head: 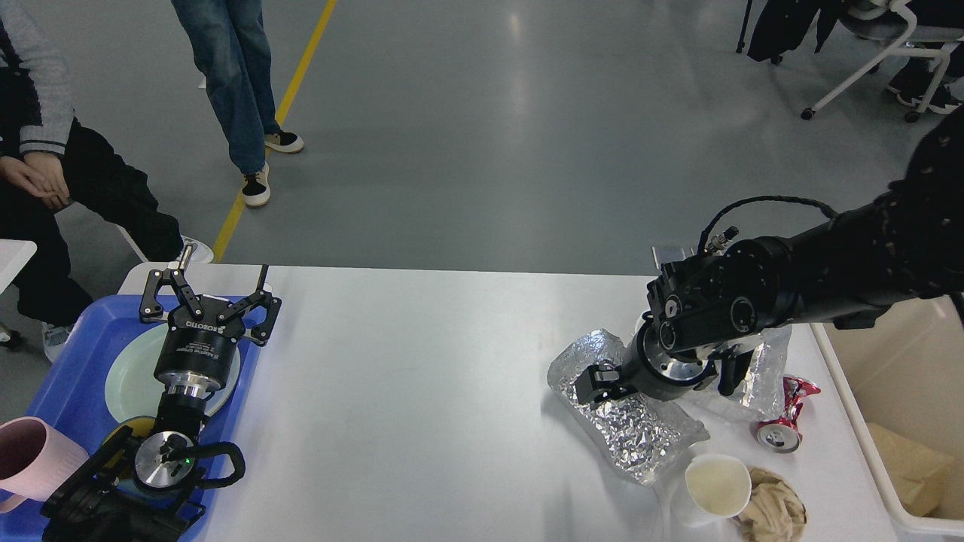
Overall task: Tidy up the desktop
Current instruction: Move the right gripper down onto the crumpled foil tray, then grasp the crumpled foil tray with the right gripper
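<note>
The white desktop (422, 391) fills the lower view. On its right side lie a crumpled sheet of foil (629, 433), a clear plastic wrapper (764, 369), a crushed red can (787, 421), a paper cup (717, 485) and a brown crumpled napkin (776, 512). My right gripper (661, 388) points down over the foil's upper part, with dark fingers (596, 382) spread to either side; it looks open and holds nothing that I can see. My left gripper (211, 293) is open and empty above the blue tray (68, 384).
The blue tray at the left edge holds a pale plate (124, 384) and a pink mug (34, 459). A cream bin (904, 376) stands off the table's right edge. Two people are beyond the far left corner.
</note>
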